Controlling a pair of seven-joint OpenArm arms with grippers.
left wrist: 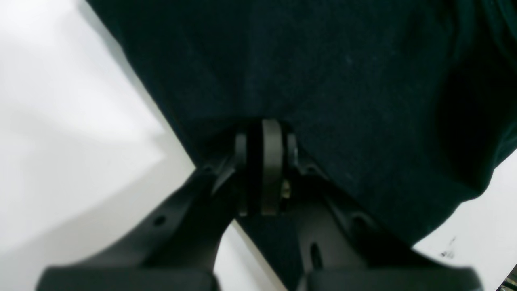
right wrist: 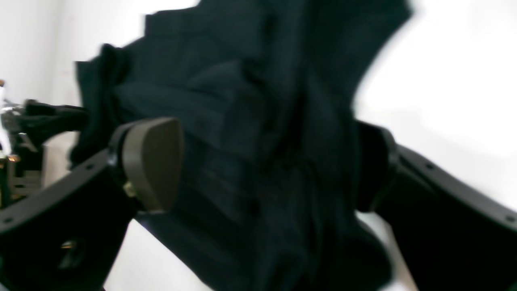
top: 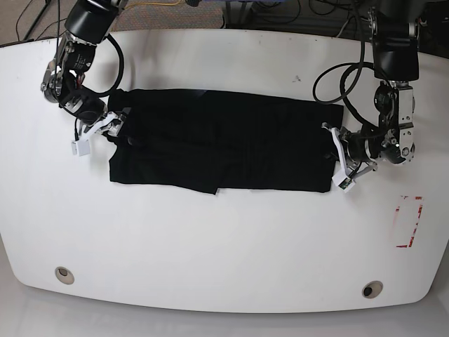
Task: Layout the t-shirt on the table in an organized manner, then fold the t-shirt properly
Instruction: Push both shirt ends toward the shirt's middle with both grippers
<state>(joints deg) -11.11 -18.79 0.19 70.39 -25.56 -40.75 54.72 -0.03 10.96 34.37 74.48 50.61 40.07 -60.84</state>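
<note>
Dark t-shirt [top: 223,141] spread lengthwise mid-table [top: 224,239], left pincer [left wrist: 262,169] clenched on the shirt's edge nearest the red mark [top: 409,222], right pincer [right wrist: 258,169] released, straddling the opposite end

Beyond the far edge of the white surface, a strip of grey floor [top: 21,17] shows at the top of the base view. Black cables [top: 295,12] lie tangled across it along the top, some looping and crossing each other, and one thin cable [top: 34,15] runs at the upper left corner. What the cables connect to cannot be told, since they run out of the picture at its upper edge.
</note>
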